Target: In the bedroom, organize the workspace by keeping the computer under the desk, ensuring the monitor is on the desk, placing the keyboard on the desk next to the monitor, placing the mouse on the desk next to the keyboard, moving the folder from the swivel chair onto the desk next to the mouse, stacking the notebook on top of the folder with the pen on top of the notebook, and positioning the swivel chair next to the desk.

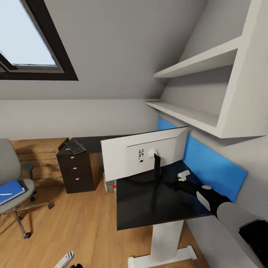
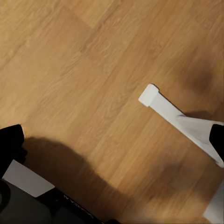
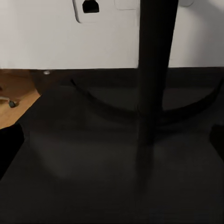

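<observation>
1. Our right end effector [image 1: 183, 175] hovers over the black surface [image 1: 149, 208]; we cannot tell how open it is.
2. The monitor [image 1: 143, 152] stands at its 10 o'clock.
3. The folder [image 1: 9, 190] lies on the swivel chair [image 1: 11, 175], far at 9 o'clock.
4. The keyboard [image 1: 75, 146] lies beyond.

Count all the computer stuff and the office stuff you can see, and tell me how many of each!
Monitor: 1
Keyboard: 1
Computer: 1, mostly hidden behind the desk
Folder: 1, blue, on the swivel chair
Swivel chair: 1
Desk: 1
Total: 6
</observation>
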### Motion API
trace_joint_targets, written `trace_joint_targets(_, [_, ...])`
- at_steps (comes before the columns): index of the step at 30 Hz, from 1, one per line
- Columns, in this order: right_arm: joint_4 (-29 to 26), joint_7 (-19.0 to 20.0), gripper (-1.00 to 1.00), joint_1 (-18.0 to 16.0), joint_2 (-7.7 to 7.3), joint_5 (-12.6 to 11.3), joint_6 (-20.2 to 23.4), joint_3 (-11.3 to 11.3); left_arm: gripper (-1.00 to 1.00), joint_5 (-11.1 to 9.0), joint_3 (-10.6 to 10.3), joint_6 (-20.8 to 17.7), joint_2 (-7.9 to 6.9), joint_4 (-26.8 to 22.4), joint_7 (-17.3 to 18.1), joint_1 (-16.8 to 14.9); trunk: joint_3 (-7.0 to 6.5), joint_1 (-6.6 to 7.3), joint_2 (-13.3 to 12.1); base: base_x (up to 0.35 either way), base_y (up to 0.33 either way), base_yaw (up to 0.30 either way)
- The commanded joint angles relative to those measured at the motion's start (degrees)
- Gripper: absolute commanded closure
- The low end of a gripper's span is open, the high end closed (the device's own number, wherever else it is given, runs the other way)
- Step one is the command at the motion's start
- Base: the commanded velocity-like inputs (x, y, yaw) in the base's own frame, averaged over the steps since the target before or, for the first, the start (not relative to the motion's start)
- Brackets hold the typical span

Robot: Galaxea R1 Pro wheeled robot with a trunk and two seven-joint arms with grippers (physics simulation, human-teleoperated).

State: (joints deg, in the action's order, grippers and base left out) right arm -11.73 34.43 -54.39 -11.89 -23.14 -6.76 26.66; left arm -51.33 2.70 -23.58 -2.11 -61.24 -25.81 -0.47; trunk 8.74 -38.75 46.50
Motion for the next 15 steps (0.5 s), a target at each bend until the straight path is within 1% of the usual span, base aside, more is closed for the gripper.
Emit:
trace_joint_targets(1, [0.0,0.07,-1.0,0.0,-0.09,-0.38,-0.4,0.45,-1.0,-0.53,-0.02,-0.15,-0.01,-0.07,-0.39,-0.04,0.09,0.01,0.08,-0.26,0.149,0.0])
trace_joint_targets(5, [-0.24,0.05,-1.0,0.54,-0.21,-0.41,-0.65,0.41,-1.0,-0.54,-0.04,-0.15,0.03,-0.05,-0.35,-0.05,0.09,0.01,0.08,-0.194,0.203,0.0])
trace_joint_targets(8, [-0.49,0.02,-1.0,1.01,-0.25,-0.41,-0.78,0.41,-1.0,-0.54,-0.05,-0.15,0.05,-0.04,-0.33,-0.05,0.09,0.01,0.08,-0.111,0.253,0.0])
trace_joint_targets(11, [-0.85,-0.3,-1.0,1.91,-0.1,-0.4,-0.96,0.41,-1.0,-0.59,-0.05,-0.15,0.06,-0.03,-0.31,-0.05,0.09,0.01,0.08,-0.061,0.281,0.0])
trace_joint_targets(15, [-1.49,-1.92,-1.0,2.74,0.18,-0.43,-1.14,0.42,-1.0,-0.65,-0.06,-0.15,0.07,-0.02,-0.29,-0.05,0.09,0.01,0.08,-0.032,0.298,0.0])
